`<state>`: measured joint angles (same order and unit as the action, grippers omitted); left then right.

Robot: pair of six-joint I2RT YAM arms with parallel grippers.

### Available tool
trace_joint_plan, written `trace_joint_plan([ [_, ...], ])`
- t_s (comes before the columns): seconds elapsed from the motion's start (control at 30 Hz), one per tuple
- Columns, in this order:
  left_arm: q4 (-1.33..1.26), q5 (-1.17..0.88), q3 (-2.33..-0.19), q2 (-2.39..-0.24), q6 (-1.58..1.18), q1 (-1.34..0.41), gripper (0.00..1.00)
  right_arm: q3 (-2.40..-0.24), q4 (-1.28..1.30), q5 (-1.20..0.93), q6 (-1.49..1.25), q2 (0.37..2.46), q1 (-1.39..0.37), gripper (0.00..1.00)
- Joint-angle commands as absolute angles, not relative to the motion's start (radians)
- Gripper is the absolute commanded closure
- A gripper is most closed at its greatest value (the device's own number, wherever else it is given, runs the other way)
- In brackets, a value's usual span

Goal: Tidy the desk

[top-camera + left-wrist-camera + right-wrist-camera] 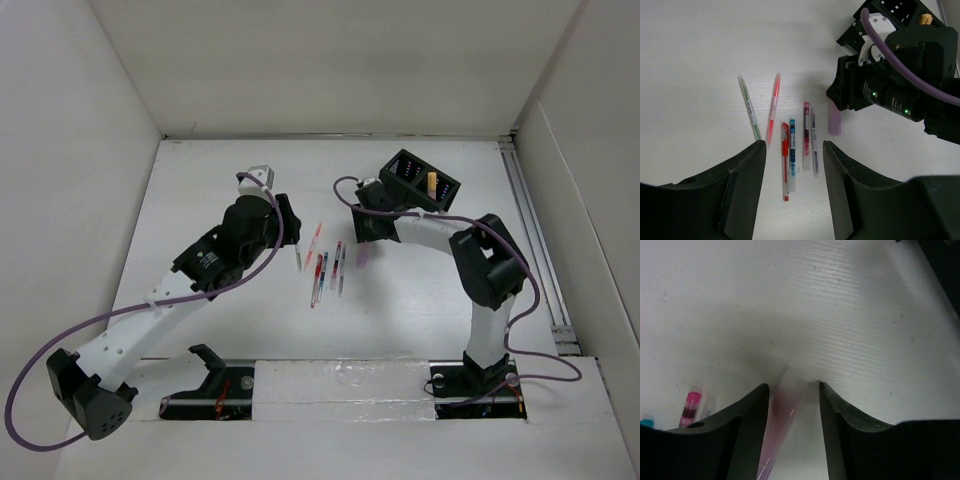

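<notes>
On the white desk (230, 300) several pens lie in a loose row: green (749, 106), pink (773, 107), red (785, 160), blue (792, 150), magenta (806, 135) and purple (814, 137). My left gripper (793, 145) is open and empty, hovering above the pens' near ends; it also shows in the top view (292, 228). My right gripper (793, 386) is open, low on the desk, its jaws either side of a translucent lilac pen (785, 410). The left pad is close to the pen and a gap shows on the right. The lilac pen also shows in the left wrist view (834, 118).
A black compartmented pen holder (420, 180) stands at the back right, behind the right gripper (362, 232), with a yellow item (432, 183) in it. White walls enclose the desk. A black-and-white rail strip (330, 375) runs along the front edge.
</notes>
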<state>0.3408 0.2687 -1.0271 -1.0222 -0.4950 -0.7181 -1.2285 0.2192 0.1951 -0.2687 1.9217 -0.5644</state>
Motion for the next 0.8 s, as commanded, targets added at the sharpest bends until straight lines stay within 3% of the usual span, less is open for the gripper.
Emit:
trace_joint_plan([
  [0.0,0.311,0.265,-1.057,-1.026,-0.485,-0.715,0.55,-1.288,0.275,0.224,-0.253,1.954,-0.575,0.51],
  [0.1,0.311,0.267,-1.055,-1.028,-0.483,-0.715,0.54,-1.307,0.305,0.233,-0.256,1.979,-0.575,0.62],
  [0.23,0.311,0.275,-1.054,-1.022,-0.482,-0.715,0.55,-1.295,0.302,0.233,-0.264,1.959,-0.584,0.87],
  [0.33,0.308,0.273,-1.054,-1.026,-0.480,-0.715,0.55,-1.295,0.291,0.230,-0.270,1.913,-0.584,1.00],
  [0.53,0.296,0.264,-1.055,-1.035,-0.480,-0.715,0.55,-1.313,0.256,0.195,-0.255,1.760,-0.540,1.00],
  [0.77,0.291,0.255,-1.054,-1.037,-0.485,-0.715,0.54,-1.331,0.143,0.202,-0.204,1.600,-0.355,1.00],
])
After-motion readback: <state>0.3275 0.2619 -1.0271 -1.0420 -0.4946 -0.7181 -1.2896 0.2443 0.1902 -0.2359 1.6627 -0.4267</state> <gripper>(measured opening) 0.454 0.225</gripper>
